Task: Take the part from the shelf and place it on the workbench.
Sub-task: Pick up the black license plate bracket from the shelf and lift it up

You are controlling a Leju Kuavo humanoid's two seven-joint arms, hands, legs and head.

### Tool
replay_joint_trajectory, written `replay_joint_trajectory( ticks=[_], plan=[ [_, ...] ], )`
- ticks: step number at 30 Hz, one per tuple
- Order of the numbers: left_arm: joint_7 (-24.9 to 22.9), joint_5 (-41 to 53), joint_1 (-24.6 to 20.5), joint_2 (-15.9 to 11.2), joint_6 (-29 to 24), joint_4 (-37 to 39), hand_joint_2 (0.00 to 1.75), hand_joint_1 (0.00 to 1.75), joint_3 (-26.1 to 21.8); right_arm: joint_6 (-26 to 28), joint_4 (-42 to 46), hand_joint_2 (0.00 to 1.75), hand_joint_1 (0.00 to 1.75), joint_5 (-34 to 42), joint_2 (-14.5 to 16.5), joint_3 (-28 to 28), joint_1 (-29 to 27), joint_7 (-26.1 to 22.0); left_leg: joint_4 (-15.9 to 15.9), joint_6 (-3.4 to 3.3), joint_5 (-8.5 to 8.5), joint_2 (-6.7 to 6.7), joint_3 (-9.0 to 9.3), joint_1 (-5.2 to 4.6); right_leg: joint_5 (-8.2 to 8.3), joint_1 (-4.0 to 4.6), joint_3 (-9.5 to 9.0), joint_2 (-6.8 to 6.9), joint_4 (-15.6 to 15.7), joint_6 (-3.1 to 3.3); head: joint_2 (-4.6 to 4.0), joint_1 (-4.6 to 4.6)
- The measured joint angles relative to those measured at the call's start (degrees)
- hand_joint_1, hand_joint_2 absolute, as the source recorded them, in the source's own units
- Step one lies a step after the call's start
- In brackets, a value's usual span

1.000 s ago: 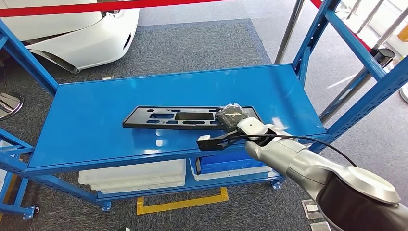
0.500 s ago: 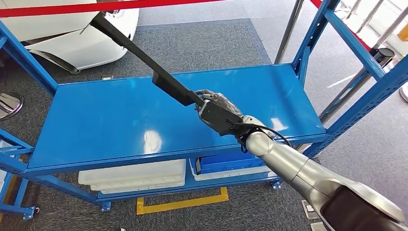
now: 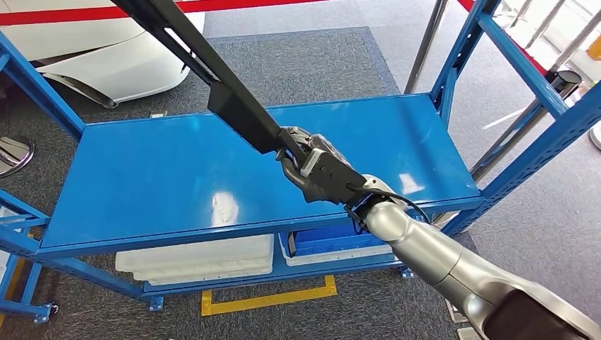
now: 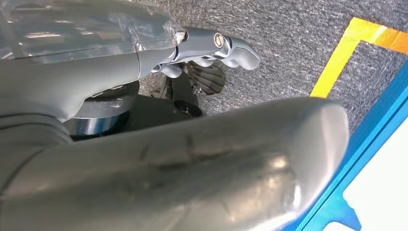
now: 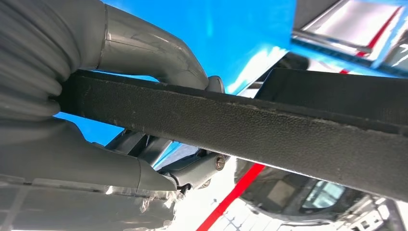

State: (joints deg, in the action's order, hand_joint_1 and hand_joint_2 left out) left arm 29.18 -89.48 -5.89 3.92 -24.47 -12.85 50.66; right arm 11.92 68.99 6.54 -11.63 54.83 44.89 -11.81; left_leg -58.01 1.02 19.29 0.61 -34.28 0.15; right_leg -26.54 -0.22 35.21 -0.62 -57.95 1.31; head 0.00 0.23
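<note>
You see the right hand [image 3: 306, 164] gripping one end of the black part [image 3: 205, 67], which slants up clear above the blue shelf [image 3: 142, 177]. Since a second ago: part raised off the shelf surface.

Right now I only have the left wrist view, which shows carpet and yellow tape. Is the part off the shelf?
Observer: Yes. The right hand holds the long black part by one end, above the blue shelf.
Operator: Is it level?
Observer: No. In the head view it slants up and away from the hand, crossing the red barrier strip.
Operator: What kind of grip?
Observer: In the right wrist view, fingers wrap around the part's narrow edge.
</note>
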Motion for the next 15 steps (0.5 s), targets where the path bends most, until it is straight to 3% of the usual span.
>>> replay_joint_trajectory(
  ticks=[4,8,15],
  plan=[
    [0.0,0.2,0.0,0.1,-0.7,0.0,0.00,0.00,-0.9,0.1,2.3,1.75,1.75,0.9,-0.3,-0.2,-0.8,-0.1,0.0,0.02,0.01,0.00,0.01,0.00,-0.01,0.00,0.00,0.00,0.0,0.01,0.00,-0.02],
    [-0.1,0.4,0.0,0.1,-1.2,0.0,1.75,0.00,-1.3,0.2,3.8,1.75,1.75,1.2,-0.4,-0.8,-1.5,-0.5,0.0,0.02,0.01,0.00,0.01,0.00,-0.01,0.00,0.00,0.00,0.0,0.01,0.00,-0.01],
    [-0.4,1.1,0.0,0.1,-3.1,0.0,1.75,0.00,-1.3,1.6,8.1,1.75,1.75,-0.4,-0.8,-1.5,-3.5,-1.9,0.0,0.03,0.02,0.00,0.02,0.00,-0.02,0.00,0.00,0.00,0.0,0.02,0.00,0.01]
  ],
)
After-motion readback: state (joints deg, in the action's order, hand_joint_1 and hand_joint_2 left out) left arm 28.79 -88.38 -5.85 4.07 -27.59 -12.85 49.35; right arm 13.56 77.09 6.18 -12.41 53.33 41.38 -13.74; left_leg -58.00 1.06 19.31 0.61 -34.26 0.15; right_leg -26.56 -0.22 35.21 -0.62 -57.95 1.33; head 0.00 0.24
